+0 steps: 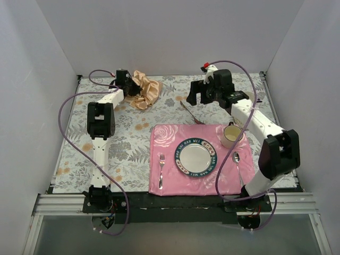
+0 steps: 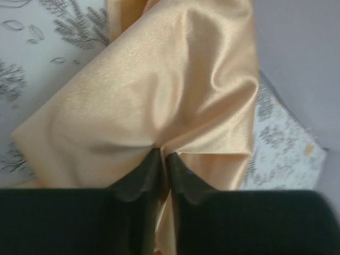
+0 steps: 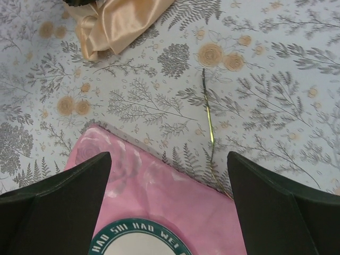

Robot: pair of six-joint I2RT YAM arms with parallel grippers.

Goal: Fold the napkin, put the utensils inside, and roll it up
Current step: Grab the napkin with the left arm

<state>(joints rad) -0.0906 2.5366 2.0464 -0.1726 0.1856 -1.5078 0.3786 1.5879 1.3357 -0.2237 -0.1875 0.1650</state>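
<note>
The napkin (image 1: pixel 144 89) is found bunched at the far left of the counter (image 1: pixel 125 146), pinched between the closed left jaws. The right jaws are held wide open and empty above the utensil (image 3: pixel 208 119), which lies by the mat (image 3: pixel 159 191).

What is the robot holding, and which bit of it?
The left gripper pinches a bunched fold of the shiny peach-gold satin napkin. The right gripper is open, empty.

Glossy peach-gold satin napkin (image 2: pixel 159 90), slim dark metal utensil (image 3: pixel 208 117), matt pink placemat (image 3: pixel 154 191), perhaps cloth, shiny metal plate (image 1: pixel 196 156)
</note>
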